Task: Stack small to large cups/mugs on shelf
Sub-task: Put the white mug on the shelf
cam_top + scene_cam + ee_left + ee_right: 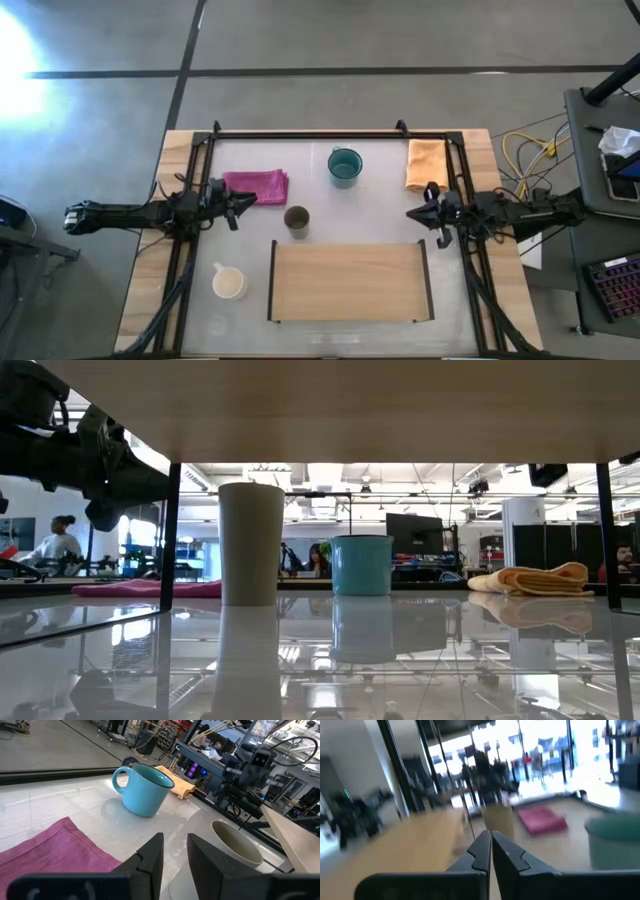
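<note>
Nothing was stacked yet: the shelf lay bare along the worktop's near edge. The olive cup stood upright mid-worktop just behind it, the teal mug toward the far edge, the cream mug off the shelf's left end; all looked empty. The left gripper, fingers slightly spread, sat nearest the olive cup, which lay to its right. The right gripper was moving at the right edge, fingers pressed together.

A teal mug, an olive-brown cup and a cream mug are seen beside a light-wood shelf with black rails, a plain pink cloth and a plain orange cloth.
</note>
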`<action>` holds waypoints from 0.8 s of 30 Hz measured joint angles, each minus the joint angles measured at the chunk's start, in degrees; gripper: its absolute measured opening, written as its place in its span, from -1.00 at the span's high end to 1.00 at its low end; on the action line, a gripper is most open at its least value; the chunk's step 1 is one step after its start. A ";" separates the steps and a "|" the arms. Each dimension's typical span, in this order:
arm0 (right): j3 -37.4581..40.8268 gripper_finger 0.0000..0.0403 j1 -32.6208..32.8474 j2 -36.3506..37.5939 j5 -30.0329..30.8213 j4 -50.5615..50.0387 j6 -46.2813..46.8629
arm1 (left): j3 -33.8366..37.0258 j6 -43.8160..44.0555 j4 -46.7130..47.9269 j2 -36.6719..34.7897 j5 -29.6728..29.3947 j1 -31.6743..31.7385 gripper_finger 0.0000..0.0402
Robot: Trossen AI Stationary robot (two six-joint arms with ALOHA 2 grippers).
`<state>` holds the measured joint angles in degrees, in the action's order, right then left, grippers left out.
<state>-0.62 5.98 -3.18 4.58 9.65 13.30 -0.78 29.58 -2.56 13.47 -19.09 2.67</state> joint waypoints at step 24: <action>0.00 0.96 0.00 -0.06 0.01 22.20 -6.45 | 0.13 0.07 -13.69 -0.02 -0.07 0.01 0.64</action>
<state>-0.62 5.98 -3.24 4.59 31.86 6.85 -0.65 29.65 -16.25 13.45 -19.16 2.68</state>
